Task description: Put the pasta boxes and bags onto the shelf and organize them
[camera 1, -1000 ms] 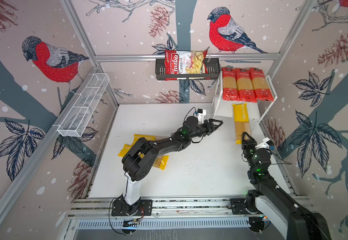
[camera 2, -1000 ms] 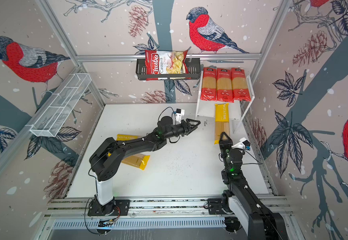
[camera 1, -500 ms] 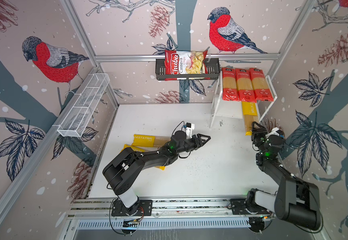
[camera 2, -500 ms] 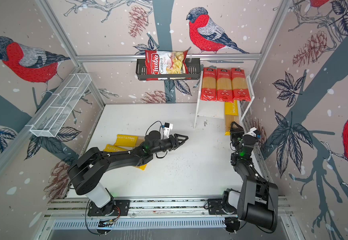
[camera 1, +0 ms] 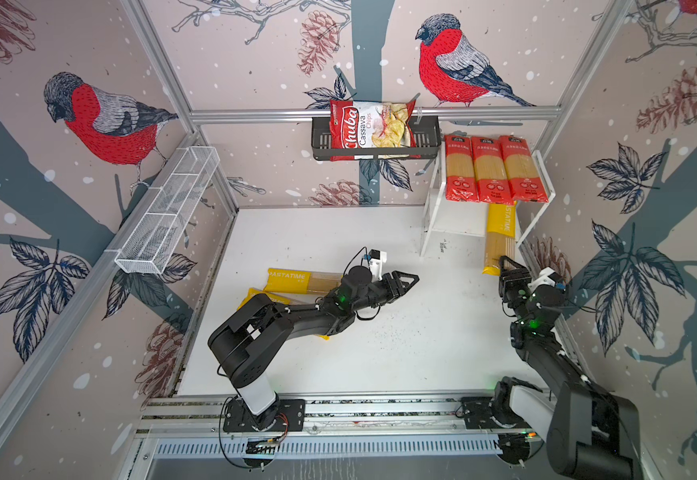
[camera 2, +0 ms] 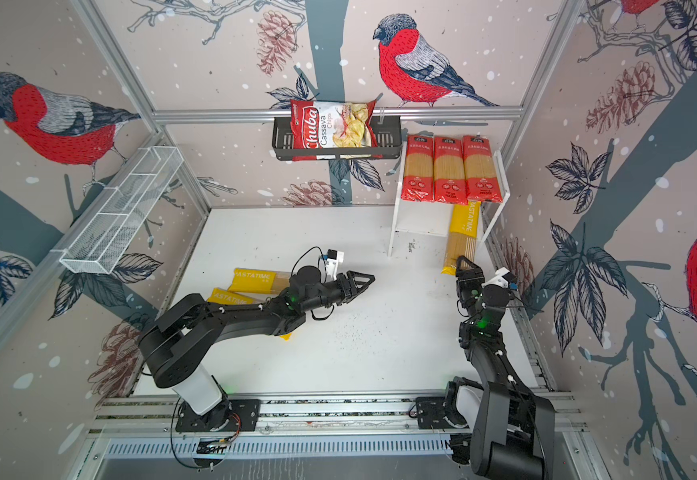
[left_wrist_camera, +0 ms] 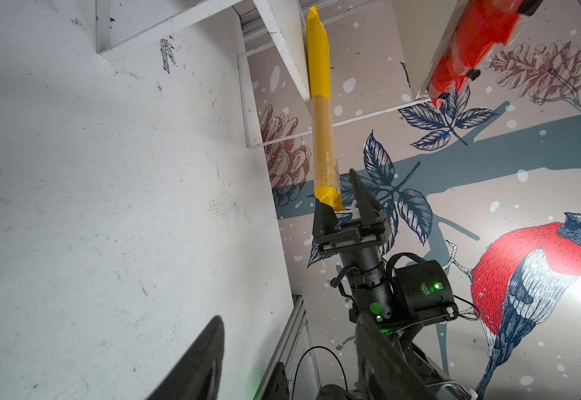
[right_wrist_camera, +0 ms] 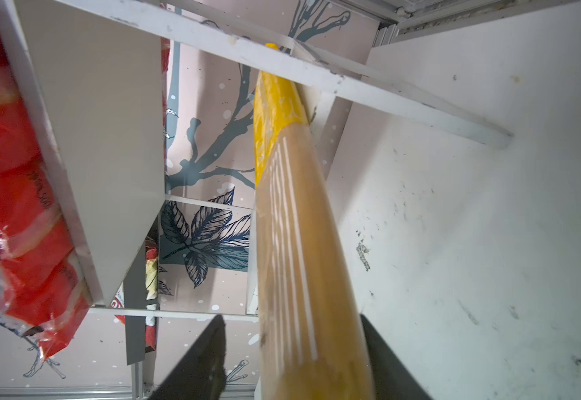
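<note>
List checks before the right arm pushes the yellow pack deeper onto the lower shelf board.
1. Yellow pack far end on the shelf lower board: ok; near half overhangs.
2. Right hand gripping the pack: not ok; jaws spread astride its near end.
3. Left hand open, empty, away from the shelf: ok.
4. Three red packs flat on the top board: ok.
5. Space behind the pack's far end: cannot tell.

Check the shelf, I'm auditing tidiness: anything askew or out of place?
One yellow pack sits only partly in the shelf's lower tier, its near end jutting out toward the right gripper. The three red packs on top lie neatly side by side.
</note>
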You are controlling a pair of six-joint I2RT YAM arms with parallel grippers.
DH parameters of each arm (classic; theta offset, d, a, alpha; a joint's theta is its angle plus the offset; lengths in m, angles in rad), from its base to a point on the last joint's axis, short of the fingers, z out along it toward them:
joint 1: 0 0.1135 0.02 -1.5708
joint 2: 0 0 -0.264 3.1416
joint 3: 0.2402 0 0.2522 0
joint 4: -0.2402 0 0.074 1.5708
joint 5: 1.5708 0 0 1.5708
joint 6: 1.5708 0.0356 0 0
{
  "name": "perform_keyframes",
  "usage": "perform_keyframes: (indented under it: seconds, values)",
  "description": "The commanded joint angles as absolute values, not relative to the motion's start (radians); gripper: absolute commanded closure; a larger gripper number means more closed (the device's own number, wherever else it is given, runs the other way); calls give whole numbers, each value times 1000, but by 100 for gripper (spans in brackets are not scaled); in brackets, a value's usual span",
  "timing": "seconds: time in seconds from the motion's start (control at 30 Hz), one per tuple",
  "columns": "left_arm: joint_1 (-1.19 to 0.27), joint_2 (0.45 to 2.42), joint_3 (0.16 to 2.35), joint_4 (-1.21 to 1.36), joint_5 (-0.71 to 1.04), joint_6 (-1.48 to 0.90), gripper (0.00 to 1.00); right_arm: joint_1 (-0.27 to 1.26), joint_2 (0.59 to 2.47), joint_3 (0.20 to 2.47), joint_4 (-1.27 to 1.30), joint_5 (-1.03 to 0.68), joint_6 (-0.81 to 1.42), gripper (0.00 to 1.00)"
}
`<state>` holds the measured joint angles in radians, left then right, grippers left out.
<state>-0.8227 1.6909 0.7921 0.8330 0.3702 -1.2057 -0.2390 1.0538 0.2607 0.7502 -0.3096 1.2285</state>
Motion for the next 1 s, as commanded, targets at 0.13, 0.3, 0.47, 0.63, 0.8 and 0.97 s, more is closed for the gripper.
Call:
perform_keyframes:
  seconds: [0.13, 0.3, 0.47, 0.63, 0.8, 0.97]
  values:
    - [-825, 1673, 769, 904, 357, -1213, 40, -314, 1144, 319, 833, -388, 1187, 76]
    - [-827, 1672, 762, 903, 350, -1212, 41, -348, 1191, 371, 834, -470, 1179, 81]
    - [-830, 1685, 775, 897, 352, -1210, 41, -358, 1219, 410, 881, -468, 1220, 82]
    - [-836, 1688, 784, 885, 352, -1204, 41, -368, 1283, 495, 882, -463, 1229, 76]
    - [-836, 1683, 777, 881, 344, -1198, 41, -372, 1346, 517, 895, -459, 1237, 58]
    - [-836, 1685, 774, 888, 341, -1198, 41, -359, 1326, 454, 900, -459, 1256, 45]
